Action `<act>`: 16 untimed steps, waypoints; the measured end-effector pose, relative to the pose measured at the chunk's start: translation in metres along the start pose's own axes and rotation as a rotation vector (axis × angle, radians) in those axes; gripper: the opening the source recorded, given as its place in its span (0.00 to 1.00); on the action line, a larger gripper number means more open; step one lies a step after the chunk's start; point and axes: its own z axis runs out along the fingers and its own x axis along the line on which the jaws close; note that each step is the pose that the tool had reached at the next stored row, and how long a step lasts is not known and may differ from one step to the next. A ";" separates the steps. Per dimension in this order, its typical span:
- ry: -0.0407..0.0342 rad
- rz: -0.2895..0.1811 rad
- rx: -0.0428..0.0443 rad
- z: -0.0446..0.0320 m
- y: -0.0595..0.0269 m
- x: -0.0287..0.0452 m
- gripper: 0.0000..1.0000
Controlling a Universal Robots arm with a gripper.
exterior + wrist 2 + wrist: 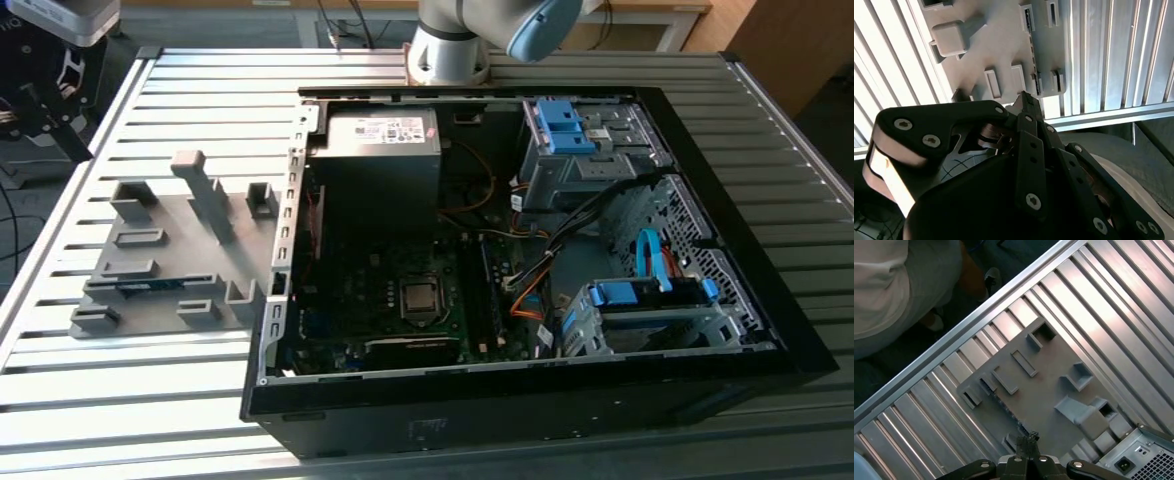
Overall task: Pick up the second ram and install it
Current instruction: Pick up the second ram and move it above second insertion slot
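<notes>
**Gripper [1028, 437] poised over the gray holder [1051, 385], fingertips drawn together with nothing between them.**
The second ram [150, 283] is seen standing on edge in a slot of the holder, on the exterior view's left of the open computer case [534, 385] and apart from it. It is judged light, thin and stiff, yet fragile, so its chips and contact edge are best spared. A hold across its 2 flat faces, near the middle of the upper edge, is judged safest against tilting.
</notes>
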 end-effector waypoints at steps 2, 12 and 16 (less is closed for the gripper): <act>0.0005 -0.012 0.0001 0.0000 0.0000 0.0000 0.11; 0.0020 -0.082 0.0021 0.0003 -0.0001 0.0002 0.11; 0.0027 -0.112 0.0031 0.0004 -0.0001 0.0003 0.11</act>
